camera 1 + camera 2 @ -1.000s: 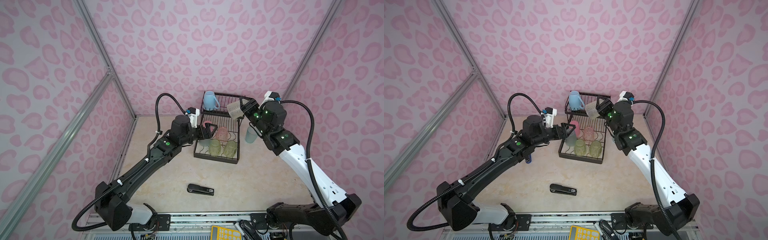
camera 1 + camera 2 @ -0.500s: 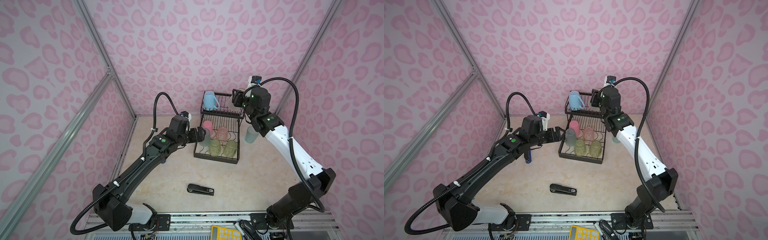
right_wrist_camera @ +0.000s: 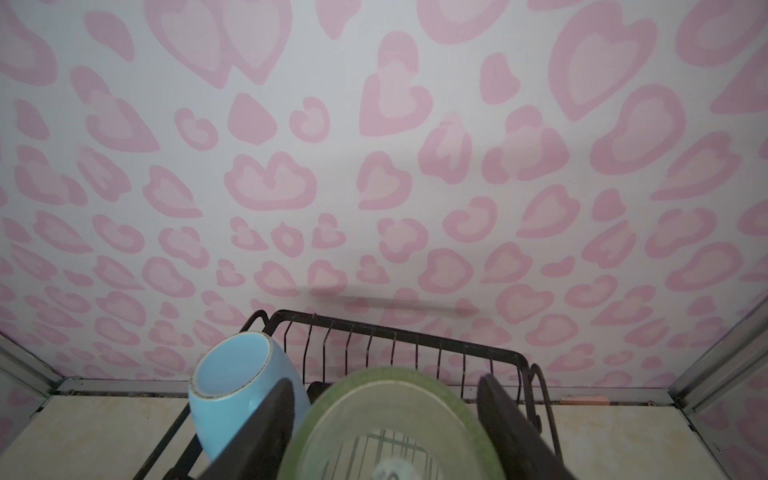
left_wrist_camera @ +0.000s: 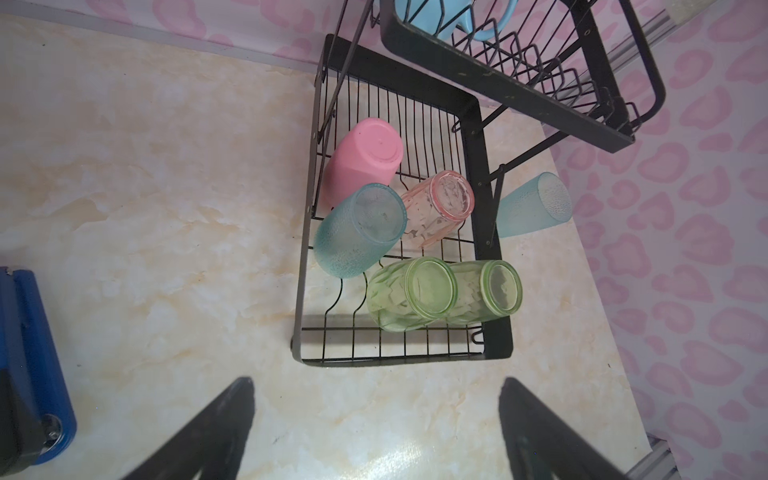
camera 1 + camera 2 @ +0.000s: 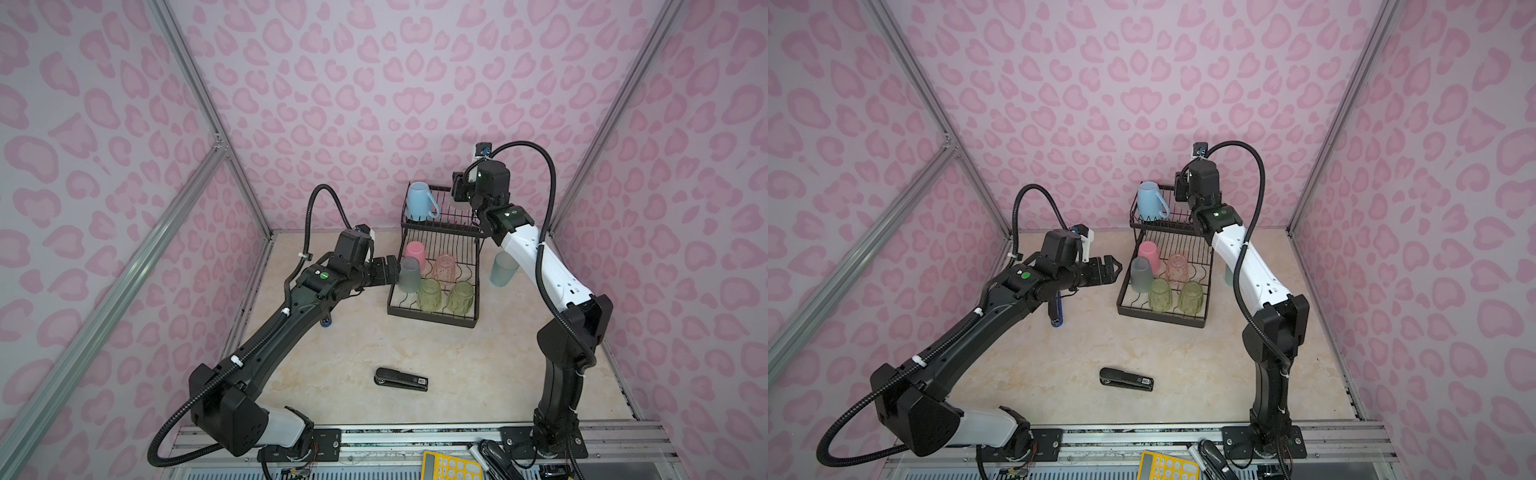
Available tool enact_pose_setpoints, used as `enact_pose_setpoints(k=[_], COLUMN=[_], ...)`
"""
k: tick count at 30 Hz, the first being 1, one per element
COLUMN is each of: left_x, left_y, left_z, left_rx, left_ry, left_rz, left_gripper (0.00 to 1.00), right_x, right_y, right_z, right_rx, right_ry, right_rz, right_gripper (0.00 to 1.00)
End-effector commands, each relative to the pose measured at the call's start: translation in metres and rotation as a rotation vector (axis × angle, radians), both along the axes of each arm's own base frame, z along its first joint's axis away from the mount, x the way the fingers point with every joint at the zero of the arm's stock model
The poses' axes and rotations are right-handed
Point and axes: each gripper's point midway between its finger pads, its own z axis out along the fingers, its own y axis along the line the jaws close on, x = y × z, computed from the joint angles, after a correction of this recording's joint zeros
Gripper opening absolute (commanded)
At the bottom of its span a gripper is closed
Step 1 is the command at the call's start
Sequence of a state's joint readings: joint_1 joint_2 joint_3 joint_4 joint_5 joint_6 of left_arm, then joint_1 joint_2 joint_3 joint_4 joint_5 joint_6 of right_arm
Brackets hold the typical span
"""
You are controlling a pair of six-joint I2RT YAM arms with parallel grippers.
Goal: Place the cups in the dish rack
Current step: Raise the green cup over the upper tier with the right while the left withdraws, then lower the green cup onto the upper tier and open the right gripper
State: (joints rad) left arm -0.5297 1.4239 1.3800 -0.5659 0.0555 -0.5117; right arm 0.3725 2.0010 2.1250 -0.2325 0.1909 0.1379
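Note:
The black wire dish rack stands at the back of the table. Its lower tray holds a pink cup, a frosted blue-grey cup, a pinkish ribbed cup and two green ribbed cups. A light-blue mug sits on the raised shelf. My left gripper is open and empty beside the tray's left side. My right gripper is shut on a pale green cup above the raised shelf, next to the mug.
Another frosted blue cup stands on the table right of the rack, under my right forearm. A black stapler lies mid-table. A blue stapler lies under my left arm. A yellow calculator is at the front rail.
My left gripper has drawn back left out of the tray, leaving the blue-grey cup standing there. My right arm has brought the pale green cup down and back over the raised shelf.

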Motion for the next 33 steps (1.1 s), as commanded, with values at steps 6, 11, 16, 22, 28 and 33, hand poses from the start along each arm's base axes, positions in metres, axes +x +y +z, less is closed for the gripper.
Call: enact_pose_setpoints(k=[6,11,16,22,28,33], left_x=[0.005,0.010,0.012,0.016,0.018,0.016], left_y=[0.003,0.005,0.004,0.002,-0.001,-0.002], left_z=[-0.009,-0.015,-0.020,-0.022,-0.022,-0.022], left_rx=[0.046,0.058,0.055,0.051,0.033,0.018], left_ry=[0.022,0.037,0.052,0.059,0.064,0.070], left_rz=[-0.019,-0.014,-0.017,-0.019,-0.018,-0.019], left_gripper=[0.94,0.94,0.94,0.94,0.93,0.92], right_x=[0.042,0.061,0.074,0.074,0.065,0.055], right_y=[0.008,0.010,0.008,0.011,0.014,0.017], right_z=[-0.029,-0.046,-0.074,-0.090,-0.097,-0.091], right_rx=[-0.040,-0.047,-0.058,-0.057,-0.060,-0.039], right_ry=[0.017,0.029,0.063,0.102,0.120,0.110], right_rz=[0.005,0.002,-0.007,0.003,0.013,0.023], right_gripper=[0.48,0.48,0.48,0.48,0.48,0.49])
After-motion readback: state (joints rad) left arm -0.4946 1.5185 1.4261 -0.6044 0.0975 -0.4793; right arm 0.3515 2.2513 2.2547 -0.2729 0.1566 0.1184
